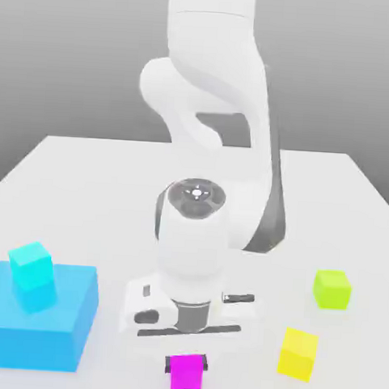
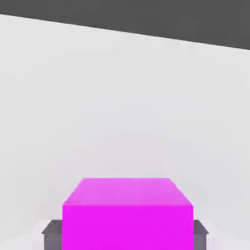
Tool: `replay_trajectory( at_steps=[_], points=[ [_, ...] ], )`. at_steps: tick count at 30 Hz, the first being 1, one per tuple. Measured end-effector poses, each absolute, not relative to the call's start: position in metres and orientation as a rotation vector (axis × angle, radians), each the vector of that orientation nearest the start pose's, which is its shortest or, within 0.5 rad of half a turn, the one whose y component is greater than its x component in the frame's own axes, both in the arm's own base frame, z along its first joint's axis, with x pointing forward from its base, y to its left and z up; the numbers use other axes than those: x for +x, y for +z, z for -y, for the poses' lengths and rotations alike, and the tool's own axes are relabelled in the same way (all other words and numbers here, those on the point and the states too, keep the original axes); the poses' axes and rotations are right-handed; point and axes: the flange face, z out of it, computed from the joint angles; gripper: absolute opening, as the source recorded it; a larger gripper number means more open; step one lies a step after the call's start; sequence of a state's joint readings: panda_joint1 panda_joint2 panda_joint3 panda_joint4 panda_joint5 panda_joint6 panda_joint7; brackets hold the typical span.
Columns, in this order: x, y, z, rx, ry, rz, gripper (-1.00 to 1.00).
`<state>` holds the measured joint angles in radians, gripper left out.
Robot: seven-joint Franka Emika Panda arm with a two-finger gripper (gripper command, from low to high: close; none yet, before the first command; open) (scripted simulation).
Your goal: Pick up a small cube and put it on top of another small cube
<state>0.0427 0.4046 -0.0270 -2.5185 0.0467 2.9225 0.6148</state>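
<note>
Big blue block (image 1: 36, 322) blocks left; yellow cube (image 1: 298, 353) near right.

Hidden and cut off
At 6 o'clock, your magenta cube (image 2: 127, 215) hides most of both fingers (image 2: 51, 234); the frame edge crops them.

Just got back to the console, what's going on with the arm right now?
The gripper is down at the table with a finger on each side of the magenta cube, apparently gripping it. The green cube and yellow cube sit free at the exterior view's right. A cyan cube rests on a big blue block.
</note>
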Motion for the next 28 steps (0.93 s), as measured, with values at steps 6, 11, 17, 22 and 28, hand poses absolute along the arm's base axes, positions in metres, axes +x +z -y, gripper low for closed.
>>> replay_trajectory(
  at_steps=[6, 11, 17, 22, 28],
  points=[
    [0.453, 0.169, -0.003, -2.982, 0.000, -0.991, -1.00],
    [0.447, 0.231, 0.074, -2.934, -0.017, -1.171, -1.00],
    [0.388, 0.303, 0.212, -2.769, -0.012, -1.514, -1.00],
    [0.353, 0.297, 0.254, -2.687, 0.001, -1.616, -1.00],
    [0.351, 0.272, 0.256, -2.685, 0.001, -1.623, 1.00]
  ],
)
